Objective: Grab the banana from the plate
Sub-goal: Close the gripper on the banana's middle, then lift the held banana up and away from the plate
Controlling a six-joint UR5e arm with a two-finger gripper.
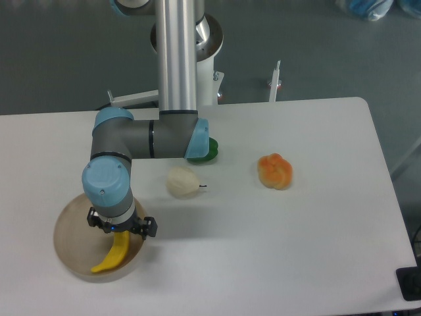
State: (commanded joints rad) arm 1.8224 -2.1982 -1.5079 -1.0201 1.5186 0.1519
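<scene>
The beige plate [68, 253] lies at the front left of the white table. On it rests the yellow banana [113, 255]; only its lower half shows, because the arm's wrist hides the upper half. My gripper [121, 228] points straight down over the middle of the banana, just above the plate's right half. Its black fingers [150, 228] stand spread on either side of the fruit, so it is open and holds nothing.
A pale cream pear-like fruit [181, 182] lies right of the arm's forearm. A green pepper [211, 150] is partly hidden behind the elbow, and an orange fruit [275, 170] sits further right. A thin white post [275, 80] stands at the table's back edge.
</scene>
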